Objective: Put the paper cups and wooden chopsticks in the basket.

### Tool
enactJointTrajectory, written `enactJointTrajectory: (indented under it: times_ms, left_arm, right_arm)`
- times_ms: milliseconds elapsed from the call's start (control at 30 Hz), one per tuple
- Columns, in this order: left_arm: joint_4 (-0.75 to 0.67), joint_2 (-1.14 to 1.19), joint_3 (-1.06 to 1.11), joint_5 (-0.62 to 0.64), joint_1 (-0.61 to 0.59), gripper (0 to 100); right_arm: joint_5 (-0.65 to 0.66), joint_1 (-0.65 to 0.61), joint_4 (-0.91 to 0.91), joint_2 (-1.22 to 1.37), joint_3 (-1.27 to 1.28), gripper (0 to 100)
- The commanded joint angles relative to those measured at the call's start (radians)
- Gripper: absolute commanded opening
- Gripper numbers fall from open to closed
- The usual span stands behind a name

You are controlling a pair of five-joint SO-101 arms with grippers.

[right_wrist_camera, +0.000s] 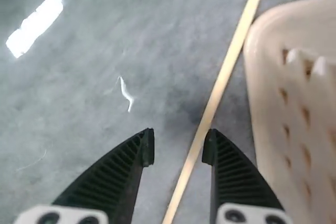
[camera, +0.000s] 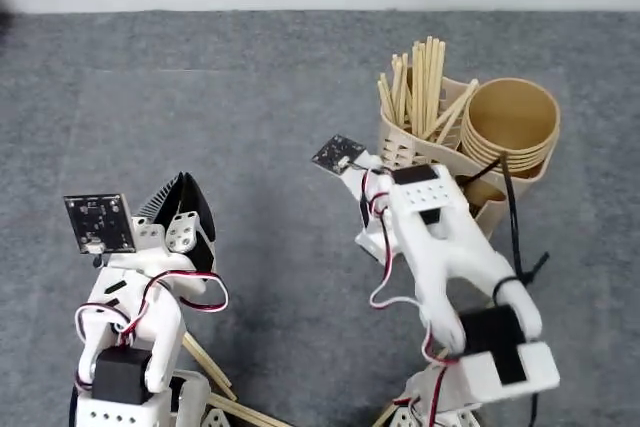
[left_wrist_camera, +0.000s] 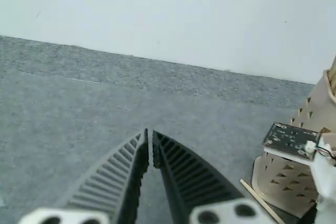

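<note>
Lying just beside the basket point(right_wrist_camera: 286, 93), a wooden chopstick point(right_wrist_camera: 231, 61) is straddled by the right gripper point(right_wrist_camera: 179, 142), its jaws parted; the left gripper point(left_wrist_camera: 149, 142) is seen closed, empty. Sitting off-centre, the thin stick could be flicked away when pinched.

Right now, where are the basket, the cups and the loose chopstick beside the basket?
basket point(camera: 398, 154), high view, on its perforated side wall.
cups point(camera: 508, 112), high view, inside the top cup of the stack.
chopstick point(right_wrist_camera: 226, 77), right wrist view, on the middle of its shaft.
</note>
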Motion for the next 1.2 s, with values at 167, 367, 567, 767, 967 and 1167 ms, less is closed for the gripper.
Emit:
enactJointTrajectory:
  times_ms: [167, 367, 567, 767, 967, 1167]
  left_arm:
    - [-0.026, -0.012, -0.007, -0.012, -0.006, 1]
    - [-0.026, -0.012, -0.007, -0.012, -0.006, 1]
    - [-0.026, -0.012, -0.007, -0.014, -0.006, 1]
    - [-0.026, -0.012, -0.007, -0.014, -0.008, 1]
    - [-0.026, -0.012, -0.007, -0.014, -0.008, 1]
    - [-0.026, -0.012, -0.007, -0.014, -0.008, 1]
  right_arm:
    - [0.011, 0.042, -0.015, 0.185, -0.189, 16.7]
    - [0.003, 0.015, -0.013, 0.28, -0.236, 14.6]
    - [0.002, -0.084, -0.004, 0.28, -0.235, 2.4]
    - [-0.057, -0.137, -0.002, 0.252, -0.236, 0.8]
    - [-0.158, -0.196, 0.147, 0.087, -0.242, 0.8]
    - [-0.227, -0.223, 0.242, -0.173, -0.242, 0.8]
